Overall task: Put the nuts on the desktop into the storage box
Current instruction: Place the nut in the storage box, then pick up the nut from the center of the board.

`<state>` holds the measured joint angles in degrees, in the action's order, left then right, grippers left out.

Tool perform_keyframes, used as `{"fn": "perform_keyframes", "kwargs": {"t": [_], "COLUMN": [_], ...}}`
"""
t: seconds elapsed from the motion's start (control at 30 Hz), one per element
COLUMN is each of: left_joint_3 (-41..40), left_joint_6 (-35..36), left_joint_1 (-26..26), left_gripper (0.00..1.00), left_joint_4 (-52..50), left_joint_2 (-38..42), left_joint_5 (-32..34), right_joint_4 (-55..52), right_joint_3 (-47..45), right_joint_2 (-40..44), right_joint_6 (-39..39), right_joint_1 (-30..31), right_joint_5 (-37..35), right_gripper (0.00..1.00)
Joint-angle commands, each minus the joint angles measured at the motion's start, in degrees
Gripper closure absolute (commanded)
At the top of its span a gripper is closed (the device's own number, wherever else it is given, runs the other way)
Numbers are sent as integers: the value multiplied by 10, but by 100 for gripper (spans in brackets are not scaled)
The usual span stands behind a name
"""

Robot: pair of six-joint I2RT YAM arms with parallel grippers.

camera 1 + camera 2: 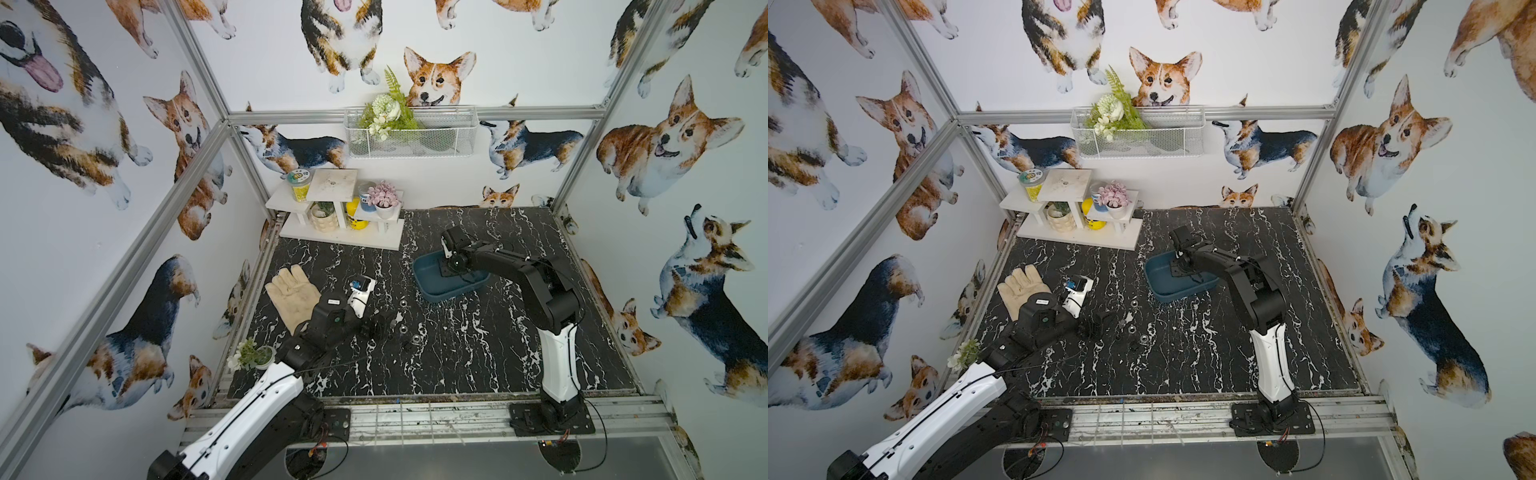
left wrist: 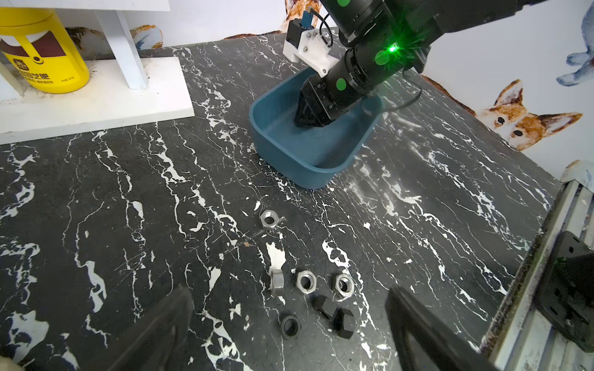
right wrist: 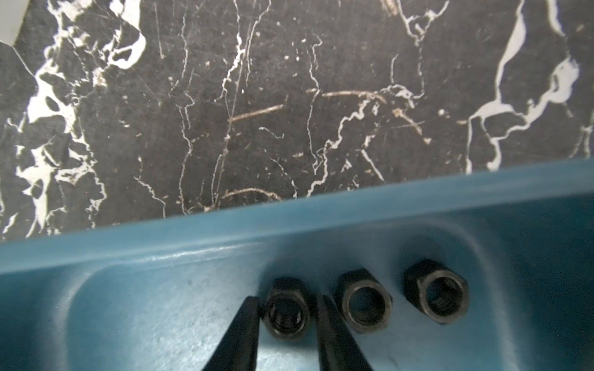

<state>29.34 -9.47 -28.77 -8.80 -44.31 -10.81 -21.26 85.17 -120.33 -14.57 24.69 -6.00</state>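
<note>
Several nuts, silver (image 2: 306, 281) and black (image 2: 291, 326), lie loose on the desktop (image 2: 128, 225) in front of my left gripper (image 2: 289, 290), which hovers wide open just short of them. In both top views they show as small glints (image 1: 402, 330) (image 1: 1143, 339) beside that gripper (image 1: 376, 328). The storage box (image 1: 432, 293) (image 2: 289, 154) stands further back. My right gripper (image 3: 288, 298) reaches into it, open, its fingers flanking a black nut (image 3: 287, 313) that rests on the box floor. Two more black nuts (image 3: 364, 302) (image 3: 437, 295) lie beside it.
A beige glove (image 1: 291, 295) lies left of the nuts. A white stepped shelf (image 1: 345, 232) with jars and plants fills the back left corner. A small potted plant (image 1: 257, 355) sits by my left arm. A wire basket (image 1: 411, 133) hangs on the back wall.
</note>
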Motion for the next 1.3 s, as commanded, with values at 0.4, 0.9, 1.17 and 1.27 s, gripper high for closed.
{"fn": "perform_keyframes", "kwargs": {"t": [0.4,0.9,1.17,1.27], "left_joint_3": [44,189,219,252], "left_joint_6": [-149,-155,-111,-87], "left_joint_1": [1,-1,-58,-106], "left_gripper": [0,15,37,41], "left_joint_4": [-26,-195,-215,-239], "left_joint_2": [-79,-302,-373,-413], "left_joint_5": [-43,-14,70,119], "right_joint_4": [42,228,221,245], "right_joint_3": [-69,-385,-446,-473], "right_joint_2": [169,552,606,621], "right_joint_6": [21,47,29,26], "right_joint_1": [11,30,30,30], "right_joint_5": [2,92,173,187], "right_gripper": [44,0,0,0]}}
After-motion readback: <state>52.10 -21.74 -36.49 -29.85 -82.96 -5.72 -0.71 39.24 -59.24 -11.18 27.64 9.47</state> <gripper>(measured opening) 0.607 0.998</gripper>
